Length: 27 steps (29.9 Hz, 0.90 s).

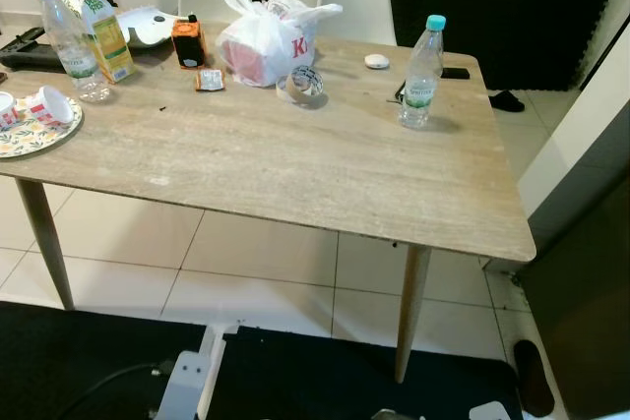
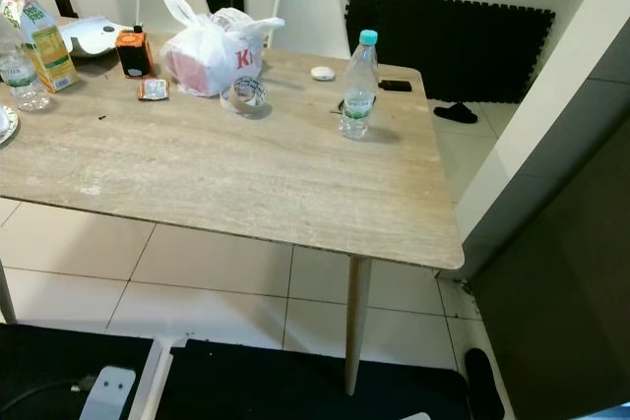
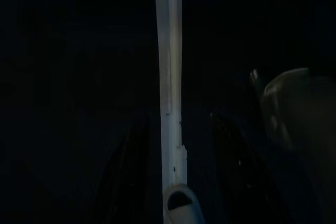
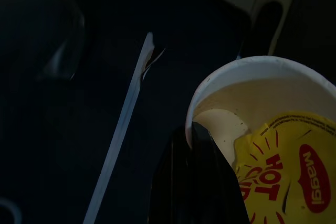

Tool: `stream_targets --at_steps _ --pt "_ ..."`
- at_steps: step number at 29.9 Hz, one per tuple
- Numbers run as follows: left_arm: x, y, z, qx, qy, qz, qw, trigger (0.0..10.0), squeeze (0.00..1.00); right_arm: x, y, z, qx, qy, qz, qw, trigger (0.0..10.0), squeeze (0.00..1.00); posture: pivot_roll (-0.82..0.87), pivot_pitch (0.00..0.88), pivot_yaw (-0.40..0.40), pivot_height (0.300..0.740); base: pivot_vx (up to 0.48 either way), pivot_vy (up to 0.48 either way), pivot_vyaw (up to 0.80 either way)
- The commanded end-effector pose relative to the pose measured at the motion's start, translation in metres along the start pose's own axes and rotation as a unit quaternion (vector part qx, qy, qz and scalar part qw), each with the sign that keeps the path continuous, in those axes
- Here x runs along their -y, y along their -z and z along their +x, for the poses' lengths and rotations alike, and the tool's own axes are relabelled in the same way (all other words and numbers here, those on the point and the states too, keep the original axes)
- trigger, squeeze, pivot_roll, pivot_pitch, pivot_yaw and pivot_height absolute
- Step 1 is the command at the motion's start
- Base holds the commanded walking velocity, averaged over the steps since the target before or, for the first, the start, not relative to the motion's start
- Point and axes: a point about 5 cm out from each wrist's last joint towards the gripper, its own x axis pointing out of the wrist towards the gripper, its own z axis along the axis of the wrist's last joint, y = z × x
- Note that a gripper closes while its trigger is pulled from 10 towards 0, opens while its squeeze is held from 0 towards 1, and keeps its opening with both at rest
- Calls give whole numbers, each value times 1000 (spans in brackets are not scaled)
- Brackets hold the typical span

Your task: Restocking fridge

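Right gripper (image 4: 210, 182), hanging low in shadow, clamps the rim of a Maggi cup (image 4: 273, 145); step judged: carrying stock toward the fridge, next needing a walk past the table (image 1: 295, 164) with its bottles.

Table (image 1: 295, 174): pale grey-brown wood grain. Bottle (image 1: 421, 71): clear, turquoise cap. Cup (image 4: 273, 119): white, yellow lid, red lettering.

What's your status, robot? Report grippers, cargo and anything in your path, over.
Right gripper shut on Maggi cup, held low. Left gripper idle in the dark. Table ahead carrying water bottle, juice carton and plastic bag.
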Motion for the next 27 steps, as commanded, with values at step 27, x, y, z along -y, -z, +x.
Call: stream_targets --at_steps 27 --pt "12 -20 6 30 17 3 999 10000 12 5 9 -1 -17 -3 17 1000 10000 0 -15 56 -79 740 0 0 -756"
